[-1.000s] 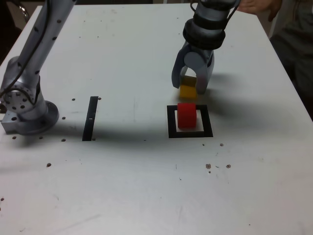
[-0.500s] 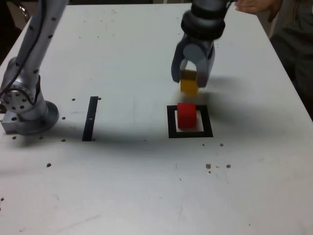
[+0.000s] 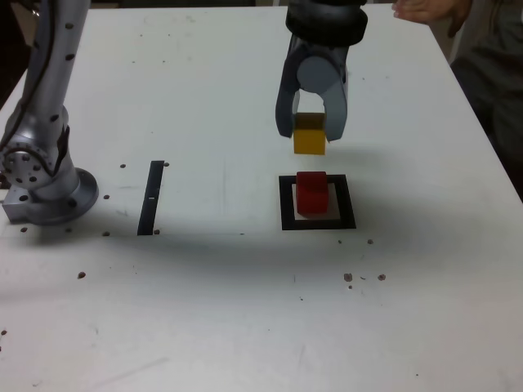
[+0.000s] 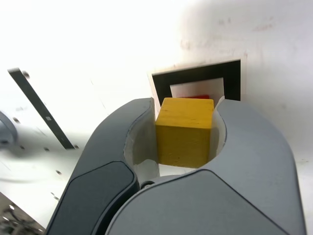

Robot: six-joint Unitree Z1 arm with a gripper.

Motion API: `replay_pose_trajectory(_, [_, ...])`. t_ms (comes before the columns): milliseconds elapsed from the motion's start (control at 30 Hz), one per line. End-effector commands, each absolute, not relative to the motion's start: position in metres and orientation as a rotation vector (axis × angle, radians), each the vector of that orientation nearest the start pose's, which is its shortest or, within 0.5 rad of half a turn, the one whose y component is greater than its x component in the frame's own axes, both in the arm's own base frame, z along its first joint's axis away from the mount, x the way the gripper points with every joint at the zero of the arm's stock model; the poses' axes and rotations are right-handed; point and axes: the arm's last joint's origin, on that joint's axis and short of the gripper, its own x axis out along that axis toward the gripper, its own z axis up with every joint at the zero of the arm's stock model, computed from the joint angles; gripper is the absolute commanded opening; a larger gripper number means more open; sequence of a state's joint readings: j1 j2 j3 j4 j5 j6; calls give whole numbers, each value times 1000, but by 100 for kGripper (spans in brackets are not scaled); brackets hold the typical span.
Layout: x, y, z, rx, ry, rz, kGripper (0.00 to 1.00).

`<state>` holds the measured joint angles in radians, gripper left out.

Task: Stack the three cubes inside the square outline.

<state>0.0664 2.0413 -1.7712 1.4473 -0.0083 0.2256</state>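
Observation:
My gripper (image 3: 309, 131) hangs in the air, shut on the yellow cube (image 3: 309, 140), which fills the space between the grey jaws in the wrist view (image 4: 184, 131). Below and slightly nearer the camera, the red cube (image 3: 311, 191) stands inside the black square outline (image 3: 318, 221) on the white table. In the wrist view only a sliver of the red cube (image 4: 198, 97) shows past the yellow one, framed by the square outline (image 4: 195, 75). No green cube is in view.
A straight black strip (image 3: 151, 196) lies on the table toward the exterior view's left, near the arm's base (image 3: 45, 192). A person's hand (image 3: 425, 10) rests at the far edge, and their body stands along the exterior view's right.
The gripper has lifted the yellow cube off the table and carried it up and slightly toward the exterior view's left. The red cube has stayed in the outline.

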Motion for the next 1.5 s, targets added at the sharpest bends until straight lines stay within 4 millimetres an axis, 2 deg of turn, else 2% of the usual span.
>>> replay_pose_trajectory(0, [367, 19, 295, 86, 1710, -143, 24])
replay_pose_trajectory(333, [375, -5, 286, 56, 1738, -131, 24])
replay_pose_trajectory(967, [375, -7, 273, 42, 1787, -139, 25])
replay_pose_trajectory(1033, [375, -7, 271, 44, 1790, -141, 37])
replay_pose_trajectory(1167, [374, -7, 269, 47, 1798, -144, 80])
replay_pose_trajectory(1233, [374, -7, 268, 48, 1800, -145, 96])
replay_pose_trajectory(1300, [374, -7, 268, 49, 1798, -144, 99])
replay_pose_trajectory(1467, [374, -7, 270, 52, 1790, -142, 100])
